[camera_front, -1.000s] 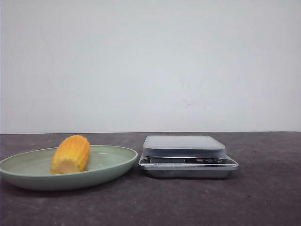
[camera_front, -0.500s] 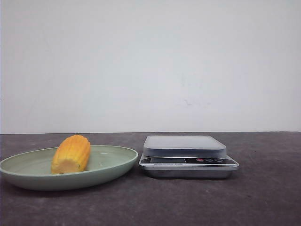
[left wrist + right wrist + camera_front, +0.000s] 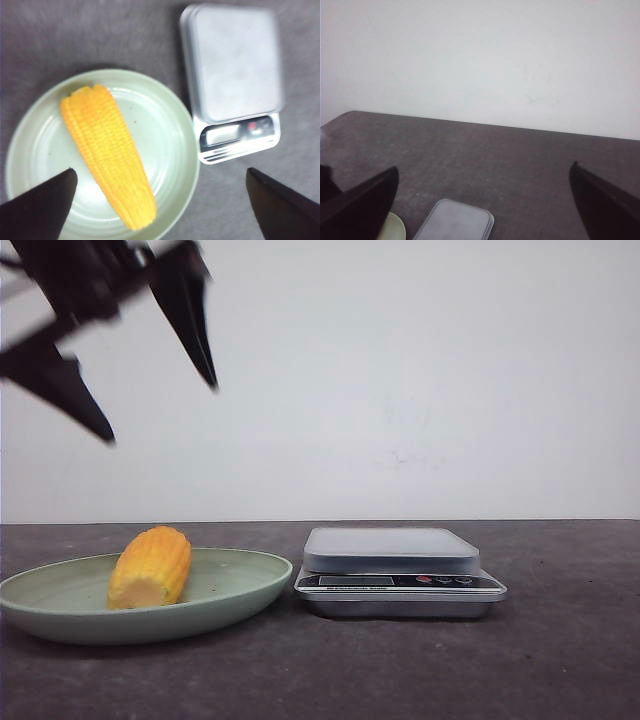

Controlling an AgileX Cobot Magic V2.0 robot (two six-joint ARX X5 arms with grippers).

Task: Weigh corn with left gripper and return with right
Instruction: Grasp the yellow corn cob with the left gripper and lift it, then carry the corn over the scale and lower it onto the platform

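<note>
fingers (image 3: pixel 190 315) of the black left gripper (image 3: pixel 160 415) are being held wide apart, empty, high above the stubby yellow-orange corn (image 3: pixel 151 567). nothing is being weighed yet: the corn is lying in the pale green plate (image 3: pixel 245 585), the silver scale (image 3: pixel 392 550) bare.

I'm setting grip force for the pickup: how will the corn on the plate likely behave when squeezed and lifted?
The corn looks stiff and tapered, so fingers may slide toward its narrow end. Its round body lies free on the smooth plate, so a nudge would probably roll it. The kernel rows should give some grip.
</note>
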